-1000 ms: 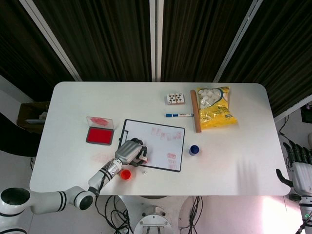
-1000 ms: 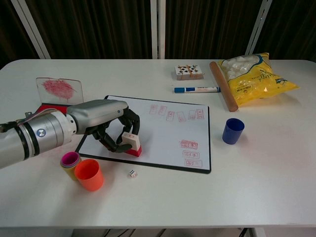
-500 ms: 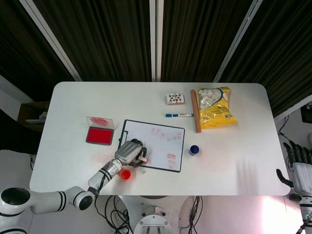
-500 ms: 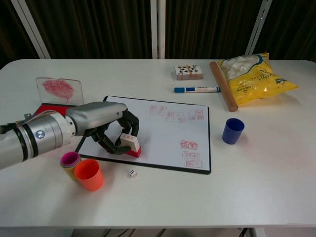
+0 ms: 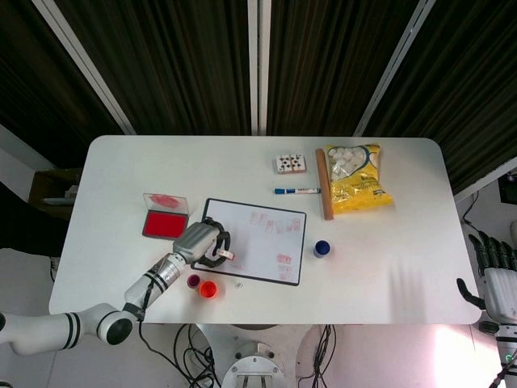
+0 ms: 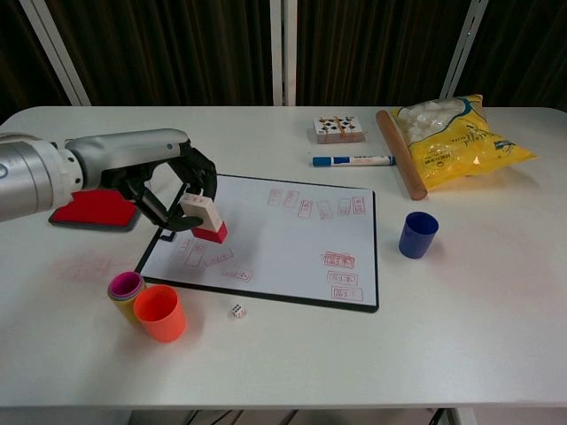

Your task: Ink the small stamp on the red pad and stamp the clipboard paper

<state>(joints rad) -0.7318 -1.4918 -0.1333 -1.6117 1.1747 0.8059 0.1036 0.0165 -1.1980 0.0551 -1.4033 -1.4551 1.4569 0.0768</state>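
Red stamp marks (image 6: pixel 341 259) showing on the clipboard paper (image 6: pixel 292 237), their characters blurring too small to read, yellow snack bag (image 6: pixel 461 133) carrying print too fine to make out, no other text reading clearly

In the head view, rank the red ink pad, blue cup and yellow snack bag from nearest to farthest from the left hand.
From the left hand, holding the small stamp:
1. Red ink pad, just off its left, up the table.
2. Blue cup, past the clipboard's right edge.
3. Yellow snack bag, far right, near the back.
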